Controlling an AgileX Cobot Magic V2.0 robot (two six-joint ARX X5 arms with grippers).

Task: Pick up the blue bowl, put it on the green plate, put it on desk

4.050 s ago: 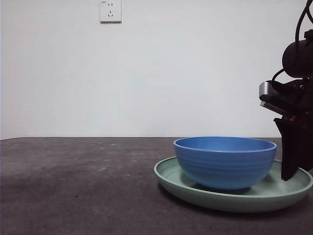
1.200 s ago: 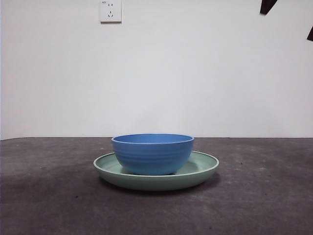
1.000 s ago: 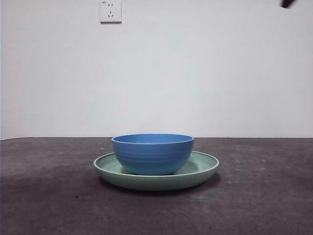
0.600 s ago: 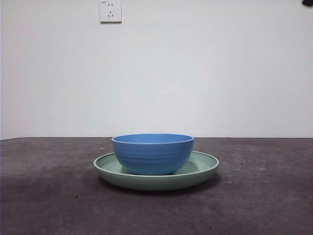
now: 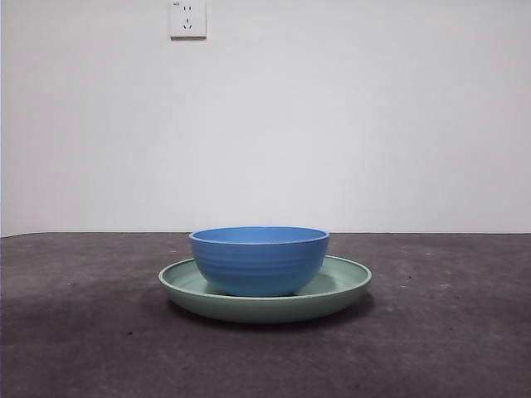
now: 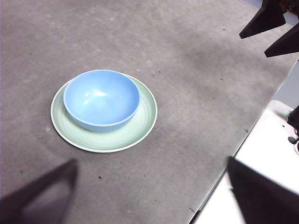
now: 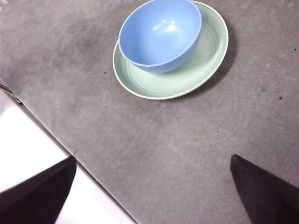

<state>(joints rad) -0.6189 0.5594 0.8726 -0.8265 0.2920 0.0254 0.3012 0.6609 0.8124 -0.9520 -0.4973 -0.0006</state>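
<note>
The blue bowl (image 5: 259,261) stands upright inside the green plate (image 5: 348,286), which rests on the desk (image 5: 83,332) near the middle. No gripper shows in the front view. In the left wrist view the bowl (image 6: 101,98) sits in the plate (image 6: 140,126), far from my open, empty left gripper (image 6: 152,161). In the right wrist view the bowl (image 7: 160,35) sits in the plate (image 7: 187,79), well away from my open, empty right gripper (image 7: 153,158). The right gripper (image 6: 253,45) also shows high in the left wrist view, away from the plate.
A white wall socket (image 5: 187,18) is on the back wall. The desk's edge and a white surface beyond it (image 6: 261,140) show in the left wrist view, and likewise in the right wrist view (image 7: 28,140).
The plate with the bowl went from the right, with a gripper at its rim, to the middle of the desk. The black arm tip has left the top right corner.
</note>
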